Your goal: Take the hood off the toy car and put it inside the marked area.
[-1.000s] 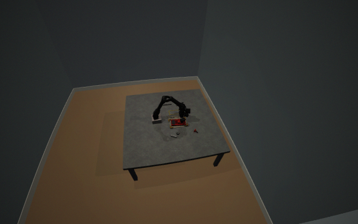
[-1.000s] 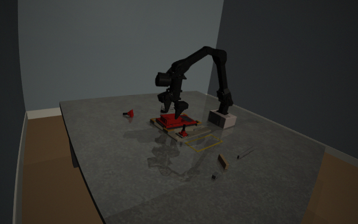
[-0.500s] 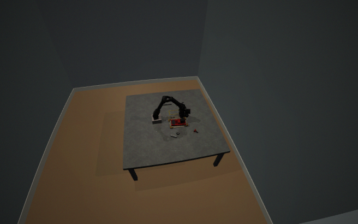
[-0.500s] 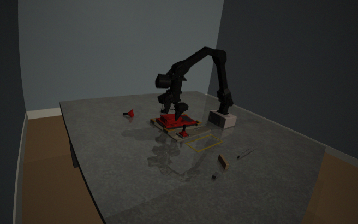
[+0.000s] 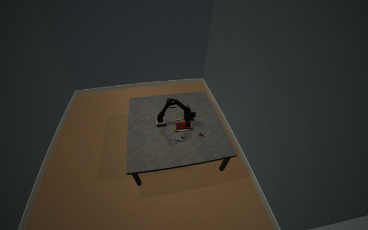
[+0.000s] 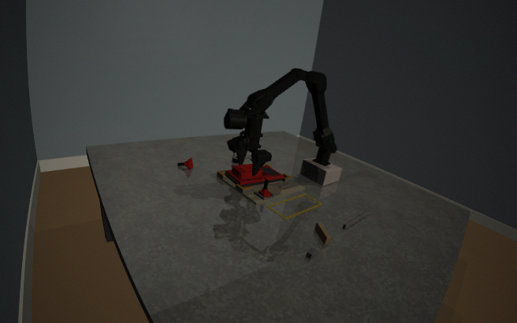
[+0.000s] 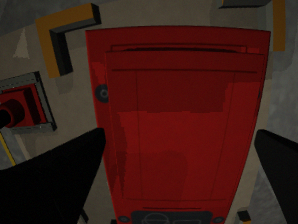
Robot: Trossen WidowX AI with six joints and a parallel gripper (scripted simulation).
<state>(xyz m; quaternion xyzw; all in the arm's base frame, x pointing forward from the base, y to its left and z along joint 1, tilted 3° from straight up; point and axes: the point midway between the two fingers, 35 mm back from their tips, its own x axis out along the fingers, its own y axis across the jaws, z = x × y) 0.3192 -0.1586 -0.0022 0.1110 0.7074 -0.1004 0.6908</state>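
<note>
The pincer stands wide open with nothing gripped, its fingers either side of the hood, which sits on the toy car. The left-hand finger in the wrist view looks close to the red bodywork, so a slightly off-centre descent could land its tip on the car, and closing too low might drag the whole body. At nine o'clock there, a red part with a black post could be clipped on a low sideways carry. The marked area lies beyond, at five o'clock from the car in the exterior view.
</note>
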